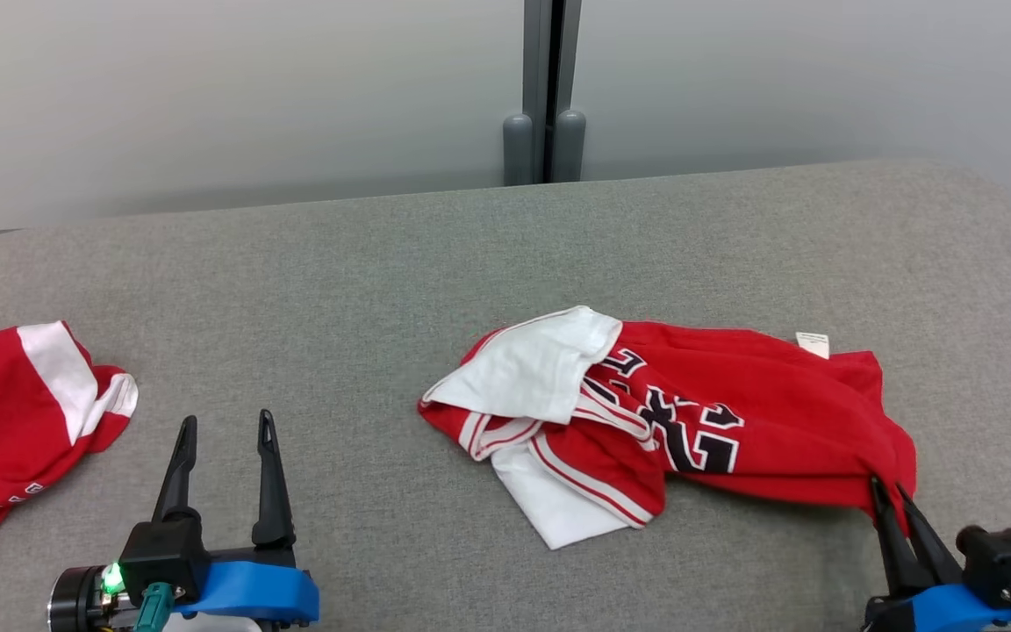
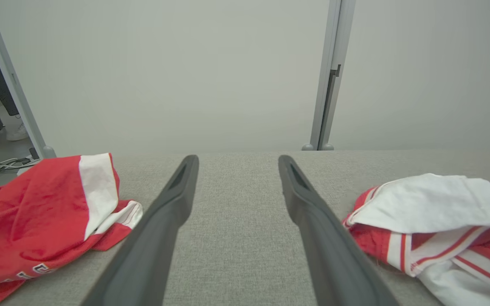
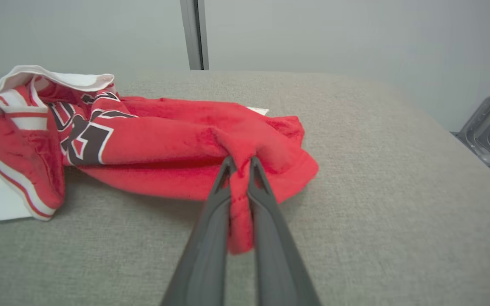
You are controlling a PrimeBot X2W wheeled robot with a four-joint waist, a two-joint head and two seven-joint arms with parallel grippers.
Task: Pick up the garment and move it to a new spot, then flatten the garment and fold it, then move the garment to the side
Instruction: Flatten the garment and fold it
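The garment (image 1: 716,412) is a crumpled red and white jersey with dark lettering, lying on the grey surface (image 1: 435,263) right of centre. My right gripper (image 1: 887,491) is shut on the garment's near right red edge. In the right wrist view a fold of red cloth of the garment (image 3: 164,140) is pinched between the fingers of the right gripper (image 3: 240,163). My left gripper (image 1: 226,426) stands open at the lower left, with nothing between its fingers. The left wrist view has the left gripper (image 2: 236,160) over bare fabric, the garment (image 2: 432,212) to its right.
A second red and white garment (image 1: 14,421) lies bunched at the left edge, also seen as a second garment (image 2: 45,212) in the left wrist view. A grey post (image 1: 545,88) stands behind the surface against a pale wall. A metal frame (image 3: 489,127) stands off the right side.
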